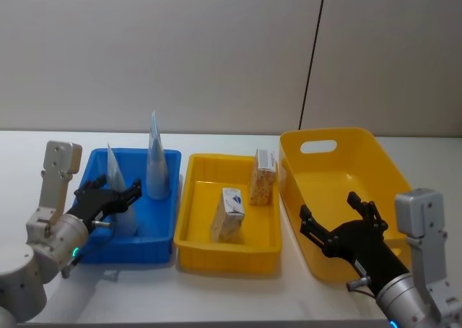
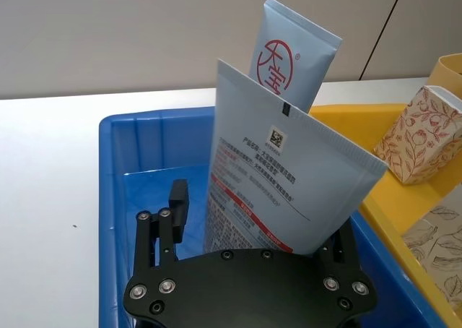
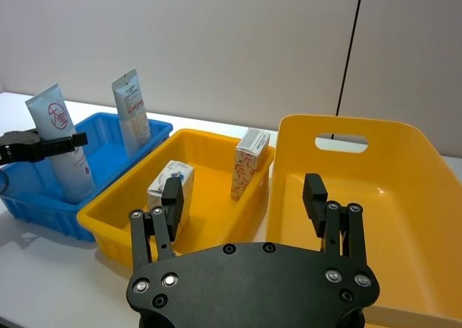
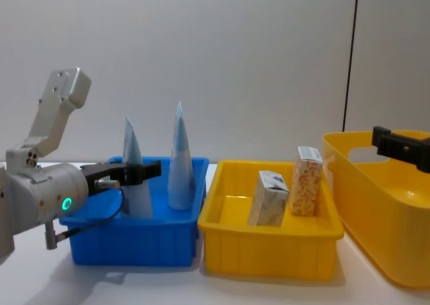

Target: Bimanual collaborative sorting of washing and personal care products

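Tube (image 2: 289, 191) at left tool (image 2: 256, 223) shows printed code (image 2: 276, 135) in wrist view.

Pale blue tubes (image 1: 157, 165) upright in blue bin (image 1: 137, 251); whitish-blue carton (image 1: 229, 216), orange carton (image 1: 263, 180) standing in yellow bin (image 1: 231, 259).

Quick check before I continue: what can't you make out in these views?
- Left wrist view: base of the near tube, hidden behind the left gripper.
- Chest view: most of the right gripper, cut off by the right edge.
- Head view: print on the whitish-blue carton and the orange-patterned carton, too small to read.
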